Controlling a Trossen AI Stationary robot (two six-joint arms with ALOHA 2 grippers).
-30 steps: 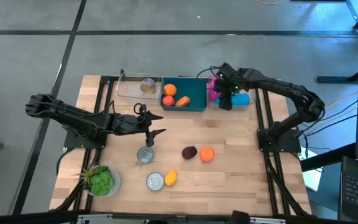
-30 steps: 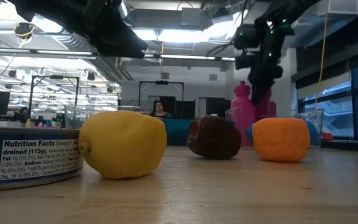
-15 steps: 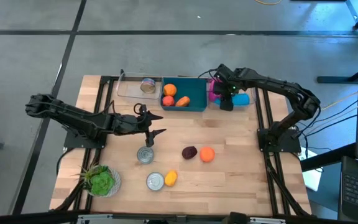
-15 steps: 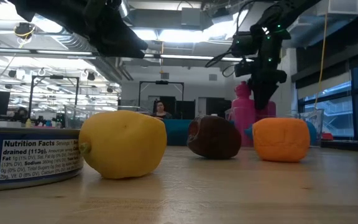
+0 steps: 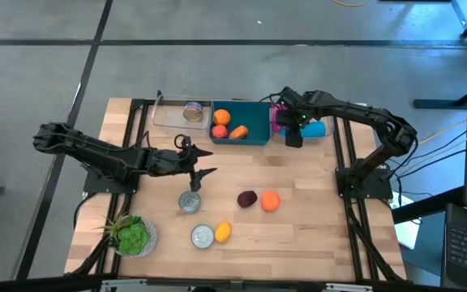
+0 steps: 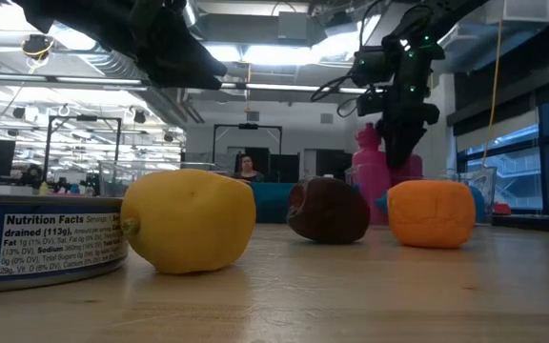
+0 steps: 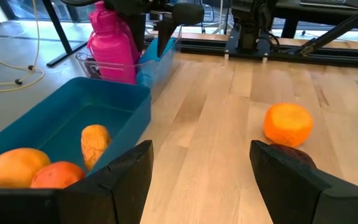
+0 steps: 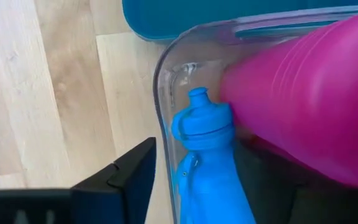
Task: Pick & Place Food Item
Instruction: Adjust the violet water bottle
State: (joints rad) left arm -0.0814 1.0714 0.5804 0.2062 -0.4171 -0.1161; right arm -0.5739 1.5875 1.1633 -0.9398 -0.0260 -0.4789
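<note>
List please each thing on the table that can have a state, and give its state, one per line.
left gripper: open, empty, hovering over the table middle.
right gripper: above the clear bin's edge, nothing visibly held.
teal bin: holds three orange-red food items.
clear bin: holds both bottles.
pink bottle: upright.
blue bottle: lying down, cap on.
yellow fruit: loose beside a can.
orange fruit: loose beside a dark fruit.

Wooden table [image 5: 314, 211] (fruit [image 5: 270, 200], cans [image 5: 190, 202], bins [image 5: 241, 123])
</note>
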